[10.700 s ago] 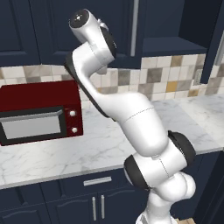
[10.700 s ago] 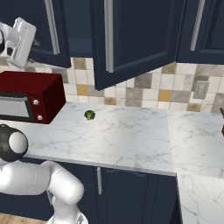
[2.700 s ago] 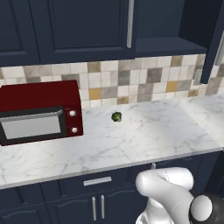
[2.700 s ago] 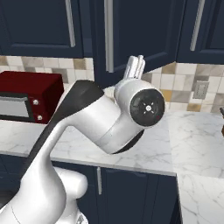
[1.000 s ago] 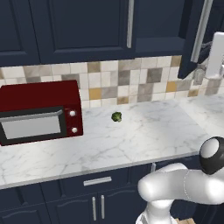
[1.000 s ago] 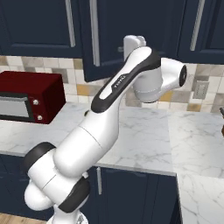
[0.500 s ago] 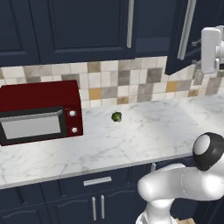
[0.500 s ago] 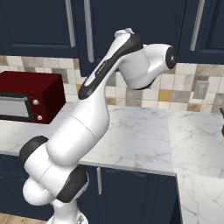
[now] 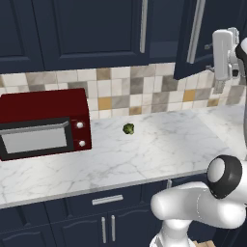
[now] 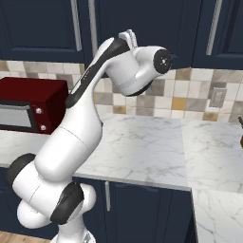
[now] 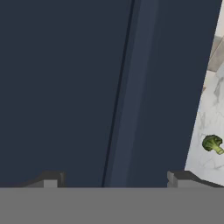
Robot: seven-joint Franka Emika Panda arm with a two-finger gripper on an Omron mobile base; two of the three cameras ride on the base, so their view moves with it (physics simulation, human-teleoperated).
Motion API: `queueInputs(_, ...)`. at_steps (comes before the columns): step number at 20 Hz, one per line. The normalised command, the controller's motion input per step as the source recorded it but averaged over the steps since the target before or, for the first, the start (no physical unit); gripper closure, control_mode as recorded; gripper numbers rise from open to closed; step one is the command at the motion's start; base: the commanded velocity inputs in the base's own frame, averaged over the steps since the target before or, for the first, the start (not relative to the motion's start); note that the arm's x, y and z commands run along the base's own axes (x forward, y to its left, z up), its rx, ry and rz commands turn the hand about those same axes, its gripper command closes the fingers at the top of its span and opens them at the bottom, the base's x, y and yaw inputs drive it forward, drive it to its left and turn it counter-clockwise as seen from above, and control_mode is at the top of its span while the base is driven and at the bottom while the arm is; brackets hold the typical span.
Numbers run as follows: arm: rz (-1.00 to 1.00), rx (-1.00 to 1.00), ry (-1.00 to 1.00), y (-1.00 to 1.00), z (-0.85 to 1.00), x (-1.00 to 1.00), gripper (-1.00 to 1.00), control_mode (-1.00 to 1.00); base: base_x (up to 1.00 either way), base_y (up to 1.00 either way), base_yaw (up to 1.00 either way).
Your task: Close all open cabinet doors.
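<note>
A: What lies around the arm?
B: A red microwave (image 9: 43, 123) stands at the left of the marble counter (image 9: 159, 144), against the tiled backsplash (image 9: 125, 89). A small piece of broccoli (image 9: 128, 129) sits on the counter right of it, well apart from the robot. Navy drawer fronts (image 9: 107, 200) run below the counter edge.

A: And the cabinet doors?
B: One open cabinet door (image 9: 193, 36) stands swung out from the wall cabinets in the left base view, its silver bar handle (image 9: 196, 31) facing the camera. The neighbouring door (image 9: 91, 29) sits flush.

A: What is hard to make out?
B: In the hand view a dark navy panel (image 11: 87, 87) lies close ahead; whether the tips touch it cannot be told. The broccoli peeks past its right edge.

A: The arm's pose?
B: It rises high from the base, elbow bent, with the gripper (image 9: 222, 53) raised just beside the open door. Its fingertips (image 11: 52, 179) are spread wide apart, pinching nothing.
</note>
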Motion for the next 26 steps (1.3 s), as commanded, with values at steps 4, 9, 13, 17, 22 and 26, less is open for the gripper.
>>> queueInputs(4, -0.21, 0.00, 0.02, 0.56, -0.09, 0.48, -1.00, -1.00, 0.00, 0.00, 0.00)
queueInputs(9, -0.21, 0.00, 0.02, 0.54, -0.06, 0.51, -1.00, -1.00, 0.00, 0.00, 0.00)
queueInputs(13, -0.19, 0.00, 0.01, 0.51, -0.02, 0.53, -1.00, -1.00, 0.00, 0.00, 0.00)
queueInputs(17, -0.17, 0.02, 0.01, 0.43, -0.03, 0.47, -1.00, -1.00, 0.00, 0.00, 0.00)
queueInputs(22, -0.13, 0.03, 0.02, 0.22, -0.03, 0.39, -1.00, -1.00, 0.00, 0.00, 0.00)
queueInputs(26, -0.15, 0.02, 0.03, 0.20, -0.01, 0.48, -1.00, -1.00, 0.00, 0.00, 0.00)
